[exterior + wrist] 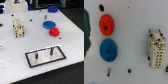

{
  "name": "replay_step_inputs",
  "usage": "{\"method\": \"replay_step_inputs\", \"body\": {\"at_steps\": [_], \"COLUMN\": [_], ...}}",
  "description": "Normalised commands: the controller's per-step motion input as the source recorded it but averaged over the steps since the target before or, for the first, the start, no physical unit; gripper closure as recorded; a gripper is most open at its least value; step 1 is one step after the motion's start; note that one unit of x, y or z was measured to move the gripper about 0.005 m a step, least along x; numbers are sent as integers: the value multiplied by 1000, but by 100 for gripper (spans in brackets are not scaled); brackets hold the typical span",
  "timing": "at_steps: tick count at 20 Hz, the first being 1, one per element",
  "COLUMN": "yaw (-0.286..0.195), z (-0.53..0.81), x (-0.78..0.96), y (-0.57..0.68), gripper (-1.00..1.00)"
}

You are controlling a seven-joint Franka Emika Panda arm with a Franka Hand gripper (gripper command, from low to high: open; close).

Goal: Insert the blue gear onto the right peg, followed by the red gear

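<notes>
Blue gear [48, 23] nearly touches red gear [54, 32] near table [70, 45] far edge; we can't tell gripper state.

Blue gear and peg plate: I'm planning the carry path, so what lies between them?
In the exterior view, the stretch between the blue gear and the grey plate holds only the red gear, nearly touching the blue one; the rest is bare white table.

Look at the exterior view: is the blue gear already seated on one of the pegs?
No, the blue gear lies flat on the white table beside the red gear, apart from the grey plate.
</notes>
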Motion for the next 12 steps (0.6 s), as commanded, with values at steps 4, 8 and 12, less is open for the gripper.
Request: {"method": "replay_step_inputs", "body": {"at_steps": [4, 8, 12], "yaw": [0, 0, 0], "z": [-145, -160, -261], "x": [-639, -627, -580], "y": [593, 605, 552], "gripper": [-100, -100, -100]}}
